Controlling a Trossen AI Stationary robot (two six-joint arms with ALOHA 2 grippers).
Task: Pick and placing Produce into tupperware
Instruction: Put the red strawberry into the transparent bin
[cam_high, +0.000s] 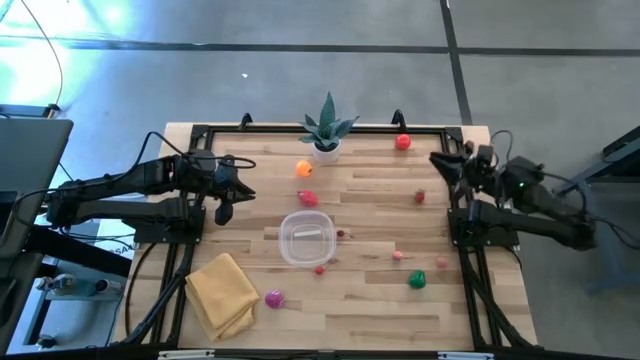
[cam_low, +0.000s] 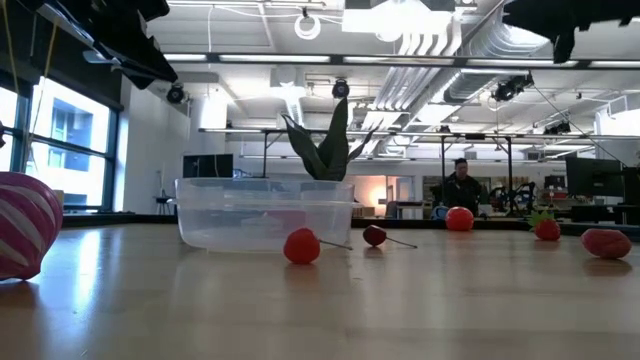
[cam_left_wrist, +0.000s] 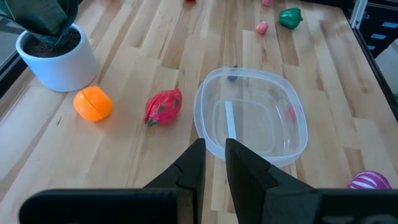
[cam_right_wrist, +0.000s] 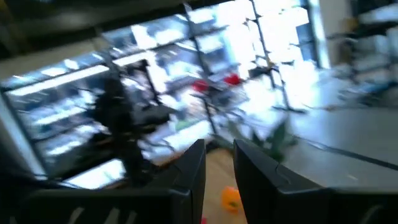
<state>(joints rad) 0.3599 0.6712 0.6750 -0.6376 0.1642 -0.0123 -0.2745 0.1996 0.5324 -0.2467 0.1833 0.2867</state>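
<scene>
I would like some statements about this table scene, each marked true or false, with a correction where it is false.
1. The tupperware has no produce inside it. True.
2. The orange fruit lies next to the potted plant. True.
3. The left gripper is holding the green vegetable. False: it holds nothing, and the green vegetable lies on the table on the right arm's side.
4. The yellow cloth covers the tupperware. False: it lies folded apart from it, near the table's front corner.
5. The right gripper rests in the tupperware. False: it is at the table's far right edge.
</scene>
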